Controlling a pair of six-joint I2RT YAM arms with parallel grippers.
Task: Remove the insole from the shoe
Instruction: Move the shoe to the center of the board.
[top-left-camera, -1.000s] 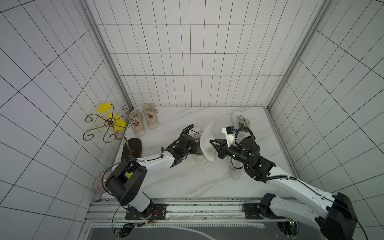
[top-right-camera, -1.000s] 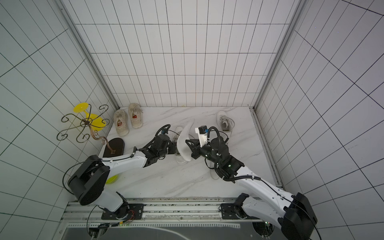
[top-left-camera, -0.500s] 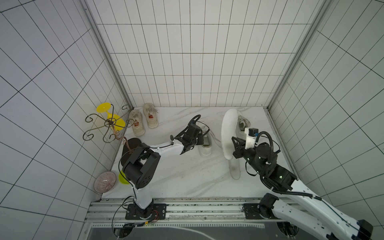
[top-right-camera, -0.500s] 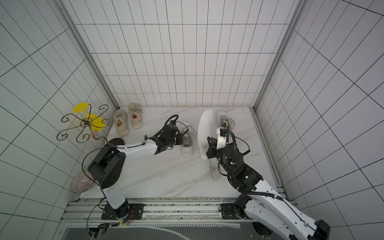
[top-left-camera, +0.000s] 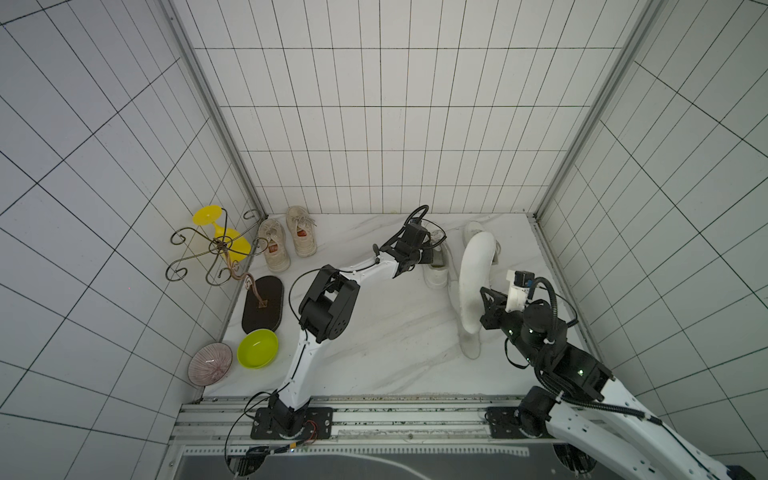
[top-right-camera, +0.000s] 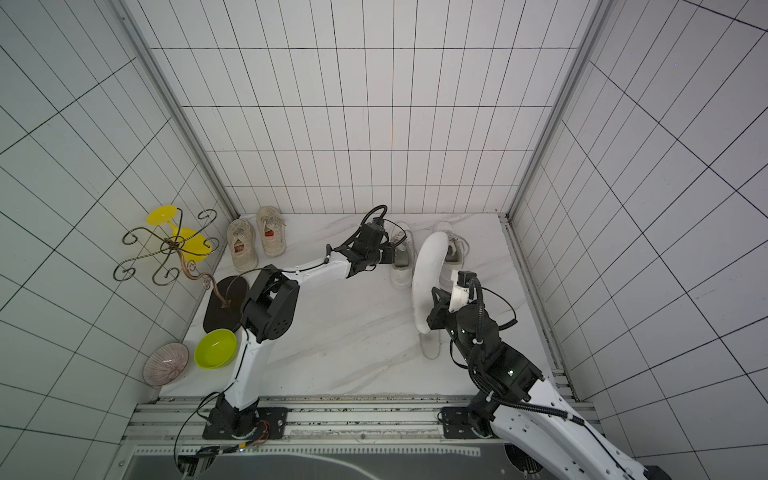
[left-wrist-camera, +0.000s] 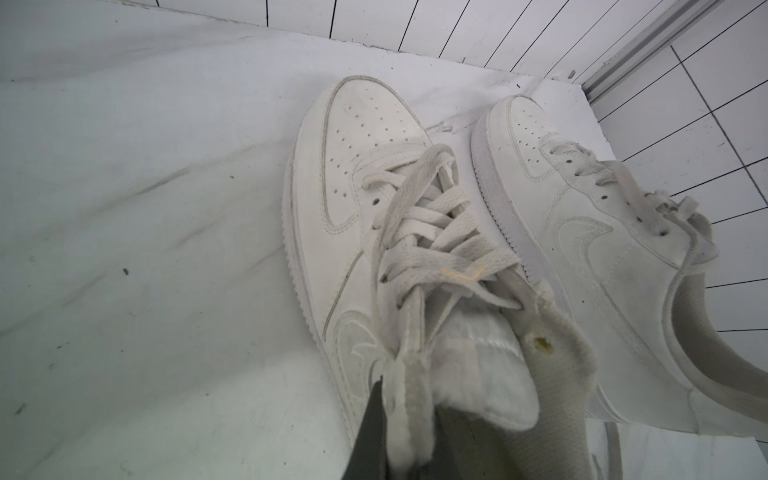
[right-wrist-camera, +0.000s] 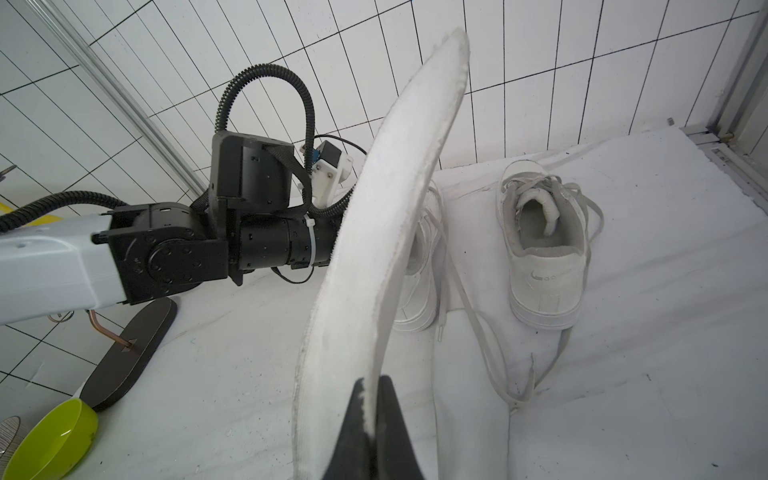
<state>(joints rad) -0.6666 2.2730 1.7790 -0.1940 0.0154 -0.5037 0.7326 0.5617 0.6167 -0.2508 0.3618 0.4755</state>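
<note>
Right hand (right-wrist-camera: 370, 419) pinches the insole (right-wrist-camera: 386, 208), held up off the counter (top-left-camera: 374, 332); left hand (left-wrist-camera: 409, 419) clamps the shoe (left-wrist-camera: 332, 208) collar.

Both top views looked steeply down from six o'clock over the table (top-left-camera: 374, 332), left wrist view close above the shoe (left-wrist-camera: 332, 232), right wrist view along the insole (right-wrist-camera: 386, 249), sharing that shoe.

Far left, a pair of beige sneakers (top-left-camera: 274, 246) stands beside a scrolled wire stand (top-left-camera: 219, 248) carrying a yellow goblet (top-left-camera: 237, 247). Nearer lie its dark oval base (top-left-camera: 262, 305), a lime-green bowl (top-left-camera: 257, 348) and a ribbed pinkish bowl (top-left-camera: 210, 364).
</note>
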